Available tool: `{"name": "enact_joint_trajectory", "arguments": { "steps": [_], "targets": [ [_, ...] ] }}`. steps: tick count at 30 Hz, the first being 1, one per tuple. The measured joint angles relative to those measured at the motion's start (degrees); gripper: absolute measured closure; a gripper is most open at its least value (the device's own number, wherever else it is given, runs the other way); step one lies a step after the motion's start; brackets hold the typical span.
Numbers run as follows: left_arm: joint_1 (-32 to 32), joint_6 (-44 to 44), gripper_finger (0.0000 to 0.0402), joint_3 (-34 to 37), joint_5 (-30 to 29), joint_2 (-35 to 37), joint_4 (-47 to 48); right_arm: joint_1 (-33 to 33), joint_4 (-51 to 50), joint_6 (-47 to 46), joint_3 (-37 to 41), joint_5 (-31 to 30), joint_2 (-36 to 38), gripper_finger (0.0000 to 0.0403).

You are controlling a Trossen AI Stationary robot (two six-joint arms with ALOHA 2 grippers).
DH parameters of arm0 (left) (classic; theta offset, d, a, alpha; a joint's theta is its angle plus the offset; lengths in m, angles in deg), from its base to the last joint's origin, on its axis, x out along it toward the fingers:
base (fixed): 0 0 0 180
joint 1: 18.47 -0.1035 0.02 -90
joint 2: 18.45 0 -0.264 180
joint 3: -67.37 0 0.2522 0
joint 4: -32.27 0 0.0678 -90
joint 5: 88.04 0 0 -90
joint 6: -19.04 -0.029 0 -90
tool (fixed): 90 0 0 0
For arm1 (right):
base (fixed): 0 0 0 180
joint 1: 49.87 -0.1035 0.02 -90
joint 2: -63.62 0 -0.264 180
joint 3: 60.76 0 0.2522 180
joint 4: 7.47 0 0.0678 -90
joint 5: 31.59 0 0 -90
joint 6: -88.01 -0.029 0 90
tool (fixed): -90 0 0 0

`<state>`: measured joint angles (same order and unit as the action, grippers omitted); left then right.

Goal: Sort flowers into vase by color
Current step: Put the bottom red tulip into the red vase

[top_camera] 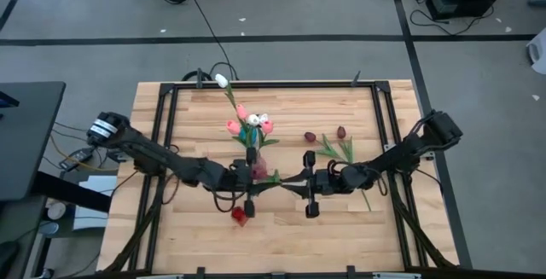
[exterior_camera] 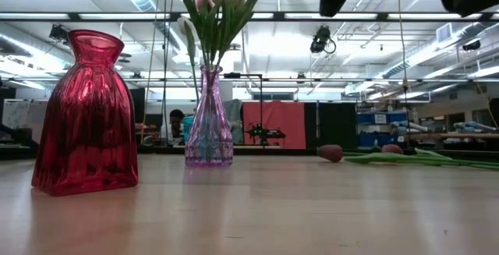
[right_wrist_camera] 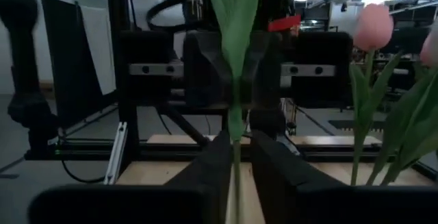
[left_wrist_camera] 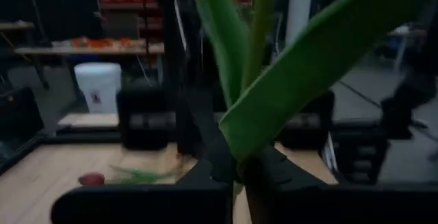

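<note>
Flower (right_wrist_camera: 235, 80) in transfer: one tulip stem stood near the table centre, pinched by the left arm as the right one let go. The left gripper (left_wrist_camera: 236, 166) was clenched on the stem where a broad leaf (left_wrist_camera: 308, 66) branched off. The right gripper (right_wrist_camera: 236, 142) faced it from 3 o'clock and was opening around the same stem. The stem's long axis ran roughly upright, rising out of both sets of fingers. Its head lay outside both wrist views, so its colour could not be determined. The purple vase (exterior_camera: 208, 115) already held pink and white tulips (top_camera: 247, 127). On the high view it stood just beside the joined grippers, toward 12 o'clock. The red vase (top_camera: 240, 216) stood toward 7 o'clock of the left gripper and appeared to hold nothing. Both vases lay on the left gripper's side of the grip point, so the left arm was judged the nearer for either placement. Two maroon tulips (top_camera: 326, 136) lay flat on the table (top_camera: 171, 228) toward 1 o'clock of the right gripper, unsorted. Their stems ran toward 5 o'clock. Judgement: this was a handover, and the right gripper would have to finish letting go before the flower could travel. The stem would also need to stay upright so that its foot enters a vase neck first. Risk: a thin, flexible stem may bend or twist if the left arm pulls before the right gripper is clear.
</note>
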<state>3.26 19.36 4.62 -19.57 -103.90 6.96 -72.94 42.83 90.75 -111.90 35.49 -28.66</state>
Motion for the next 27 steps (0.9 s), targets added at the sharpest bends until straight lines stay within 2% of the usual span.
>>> {"name": "enact_joint_trajectory", "arguments": {
  "steps": [4, 9, 13, 15, 20, 27],
  "targets": [
    [1.28, 3.11, 0.0383, 0.04, 2.39, 10.27, 15.18, -0.78, -7.63, -1.13, 1.11, -0.15, 6.61, 0.0298],
    [1.62, 7.67, 0.0383, 0.00, 20.20, 22.23, 35.27, -1.76, -20.23, -4.82, 2.94, 0.06, 14.30, 0.0279],
    [1.64, 7.15, 0.0381, -0.02, 29.50, 28.89, 38.92, -1.68, -22.63, -7.45, 4.04, -1.68, 15.01, 0.0280],
    [1.52, 6.70, 0.0381, -0.09, 30.16, 31.72, 40.63, -1.53, -22.23, -7.67, 4.00, -2.67, 14.37, 0.0280],
    [1.46, 4.51, 0.0381, -0.07, 27.15, 35.07, 44.01, -1.44, -21.56, -7.70, 4.00, -3.61, 12.11, 0.0280],
    [1.40, 4.39, 0.0381, 1.46, 24.24, 32.55, 44.52, -1.11, -19.69, -7.68, 3.97, -4.04, 10.78, 0.0280]
  ]
}}
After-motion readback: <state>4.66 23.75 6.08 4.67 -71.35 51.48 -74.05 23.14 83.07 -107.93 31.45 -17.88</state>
